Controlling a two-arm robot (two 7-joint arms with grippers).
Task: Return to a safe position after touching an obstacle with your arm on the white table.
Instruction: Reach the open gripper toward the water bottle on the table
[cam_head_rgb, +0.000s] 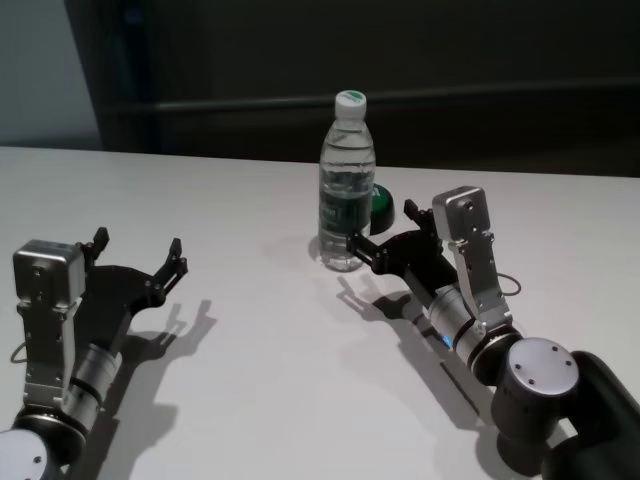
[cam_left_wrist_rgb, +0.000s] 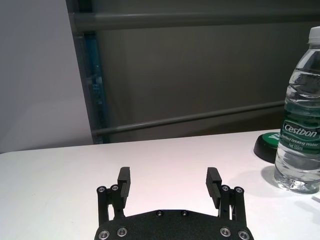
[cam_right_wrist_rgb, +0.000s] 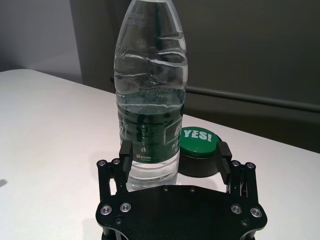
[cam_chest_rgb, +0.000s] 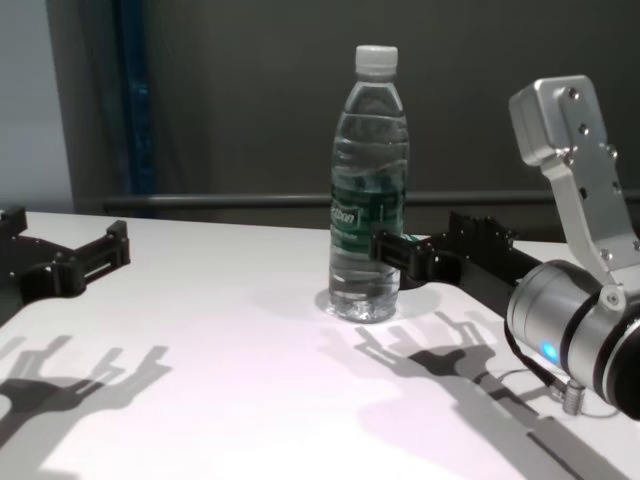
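The Cestbon water bottle (cam_head_rgb: 347, 190) stands upright on the white table (cam_head_rgb: 300, 400), hiding most of the green "YES!" button (cam_right_wrist_rgb: 198, 150) just behind it. The right gripper (cam_right_wrist_rgb: 174, 155) is spread open, one finger (cam_chest_rgb: 392, 250) touching the bottle's lower side. The left gripper (cam_left_wrist_rgb: 169, 184), well apart from the bottle, is also spread open and holds nothing. Behind the bottle is a dark wall with horizontal rails (cam_left_wrist_rgb: 200, 117).

Silver wrist blocks, black round joints, black screw-studded right pincer (cam_right_wrist_rgb: 173, 157).
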